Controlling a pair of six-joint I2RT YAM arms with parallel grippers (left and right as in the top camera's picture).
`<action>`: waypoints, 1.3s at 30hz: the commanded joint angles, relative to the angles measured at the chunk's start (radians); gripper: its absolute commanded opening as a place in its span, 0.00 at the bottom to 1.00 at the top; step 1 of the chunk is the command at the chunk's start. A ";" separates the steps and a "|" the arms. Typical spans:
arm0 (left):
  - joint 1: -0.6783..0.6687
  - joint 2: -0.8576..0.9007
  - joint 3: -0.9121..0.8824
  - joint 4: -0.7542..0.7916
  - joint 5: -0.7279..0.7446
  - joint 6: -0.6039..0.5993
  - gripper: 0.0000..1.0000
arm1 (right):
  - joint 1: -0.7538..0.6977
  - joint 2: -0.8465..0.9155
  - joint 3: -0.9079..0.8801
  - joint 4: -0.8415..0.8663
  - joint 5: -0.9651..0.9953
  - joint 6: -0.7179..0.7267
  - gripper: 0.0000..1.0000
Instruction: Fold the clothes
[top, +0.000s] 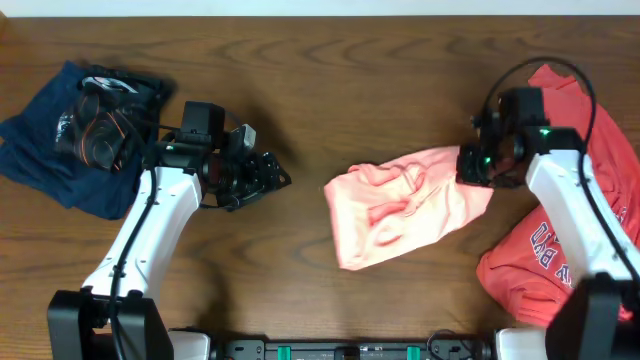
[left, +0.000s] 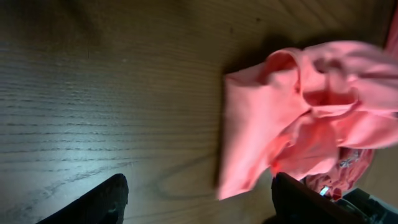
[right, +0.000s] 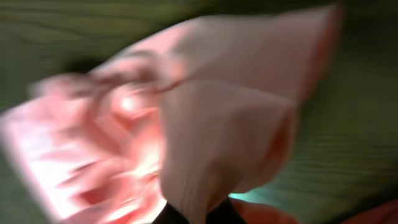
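Note:
A light salmon-pink T-shirt (top: 405, 205) lies crumpled at the table's middle. My right gripper (top: 472, 168) is shut on its right edge; in the right wrist view the cloth (right: 217, 137) rises in a pinched fold from between the black fingertips (right: 171, 216). A darker coral-red T-shirt (top: 560, 250) with a navy crest print lies heaped at the right under the right arm. My left gripper (top: 275, 178) hangs open to the left of the pink shirt, apart from it; its dark fingers (left: 99, 202) frame bare wood with the pink shirt (left: 298, 118) ahead.
A navy-blue and black pile of garments (top: 80, 135) sits at the far left. Bare wooden tabletop (top: 300, 90) lies between the pile and the pink shirt and along the front edge.

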 joint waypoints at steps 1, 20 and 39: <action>0.003 -0.003 0.009 -0.005 -0.033 0.014 0.75 | 0.104 -0.014 0.027 -0.028 -0.075 -0.034 0.01; 0.003 -0.003 -0.006 -0.028 -0.038 0.014 0.76 | 0.636 0.217 0.026 0.071 -0.142 0.095 0.02; 0.003 -0.003 -0.005 0.080 -0.011 0.014 0.81 | 0.687 0.110 0.090 -0.040 -0.050 0.064 0.43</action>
